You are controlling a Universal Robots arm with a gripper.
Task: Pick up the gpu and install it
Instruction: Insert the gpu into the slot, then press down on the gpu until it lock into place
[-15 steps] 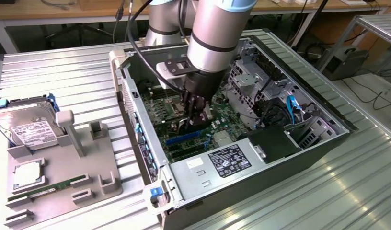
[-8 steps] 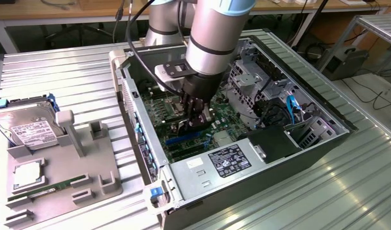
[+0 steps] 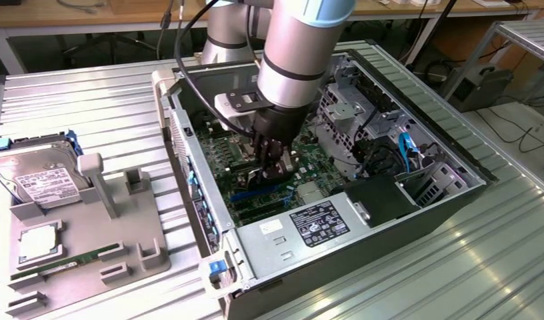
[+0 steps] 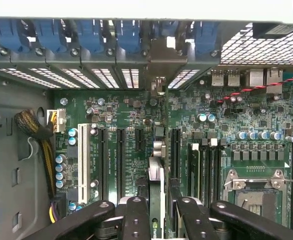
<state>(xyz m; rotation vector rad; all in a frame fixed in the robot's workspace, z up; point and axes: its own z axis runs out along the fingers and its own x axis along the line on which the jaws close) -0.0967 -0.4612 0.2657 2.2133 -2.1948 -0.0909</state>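
My gripper [image 4: 157, 220] sits at the bottom centre of the wrist frame, its black fingers [image 4: 136, 217] closed onto the gpu [image 4: 156, 180], which I see edge-on as a thin card running straight up the middle of the picture. I hold it upright and on edge, I judge, because that is how it must meet a slot on the motherboard [image 4: 226, 125]. Its silver bracket [image 4: 159, 60] reaches the blue clips [image 4: 89, 32] along the case's rear wall in the upper part of the frame, seemingly lined up with one opening between the vented covers. Whether the card's edge is fully seated in the slot I cannot tell.

The exterior view gives me what the wrist camera cannot: my arm [image 3: 295, 60] comes down from the top centre into the open computer case [image 3: 254, 267], lying on its side on the ribbed metal table [image 3: 485, 267], with the gripper [image 3: 272, 167] deep over the board at centre frame. At the lower left a grey fixture tray [image 3: 143, 253] carries a silver hard drive [image 3: 41, 177] and a green RAM stick [image 3: 63, 263], both untouched.
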